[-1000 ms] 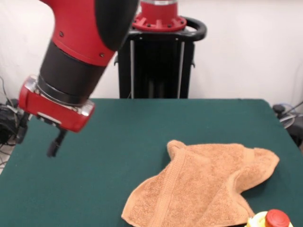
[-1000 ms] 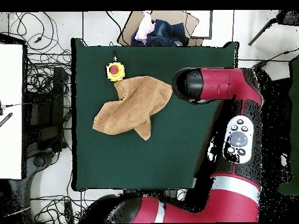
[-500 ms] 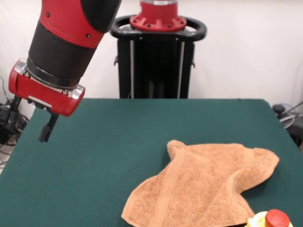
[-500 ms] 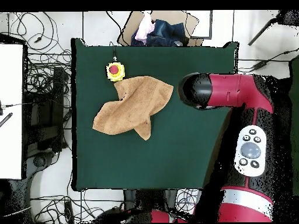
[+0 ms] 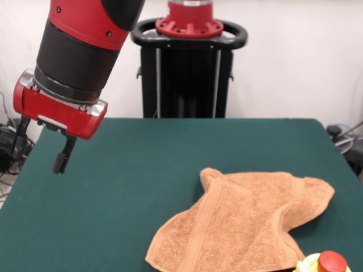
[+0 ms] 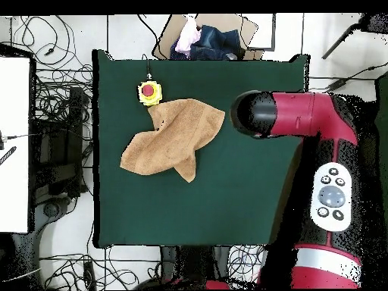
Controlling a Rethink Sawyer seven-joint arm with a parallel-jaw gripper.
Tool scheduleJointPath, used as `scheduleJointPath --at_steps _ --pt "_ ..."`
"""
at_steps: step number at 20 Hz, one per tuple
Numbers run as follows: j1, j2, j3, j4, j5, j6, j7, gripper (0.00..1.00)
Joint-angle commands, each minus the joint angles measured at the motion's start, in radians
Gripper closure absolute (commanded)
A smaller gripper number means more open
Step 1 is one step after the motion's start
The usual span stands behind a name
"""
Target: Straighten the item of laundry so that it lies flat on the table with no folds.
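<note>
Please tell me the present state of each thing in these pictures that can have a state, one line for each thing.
Towel: crumpled, with folds, not flat, lying free on the table.
Table: bears the towel and the red button.
Gripper: raised above the table's edge, apart from the towel, holding nothing; open.
Red button on yellow base: stands on the table beside the towel's corner.

Crumpled tan towel (image 5: 247, 224) on green table (image 5: 142, 170), jaws (image 5: 42, 144) hovering well apart

Red-and-black arm (image 5: 79, 51) angled down — hand (image 5: 41, 144) raised, empty
</note>
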Motion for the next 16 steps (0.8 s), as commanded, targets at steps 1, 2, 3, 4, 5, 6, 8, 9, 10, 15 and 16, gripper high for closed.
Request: scheduleJointPath --at_steps 1,2,3,4,5,6,8,9,10,15,16 --pt "-0.058 -0.007 0.165 0.139 0.009 -0.008 -0.227 0.00" --pt "-0.063 -0.009 0.170 0.140 0.006 -0.008 -0.229 0.00" --pt "-0.066 -0.008 0.175 0.136 0.003 -0.002 -0.232 0.00" --pt "-0.073 -0.009 0.182 0.137 0.001 -0.002 -0.237 0.00" --pt "-0.082 -0.009 0.189 0.136 -0.002 -0.002 -0.247 0.00" --pt "-0.092 -0.008 0.196 0.135 -0.007 -0.006 -0.258 0.00" --pt "-0.109 0.001 0.209 0.125 -0.018 -0.012 -0.276 0.00" --pt "-0.109 0.007 0.208 0.112 -0.028 -0.005 -0.281 0.00" --pt "-0.110 0.012 0.207 0.100 -0.038 0.002 -0.286 0.00" --pt "-0.130 0.028 0.228 0.079 -0.054 0.004 -0.300 0.00" --pt "-0.131 0.028 0.230 0.079 -0.057 0.003 -0.300 0.00"
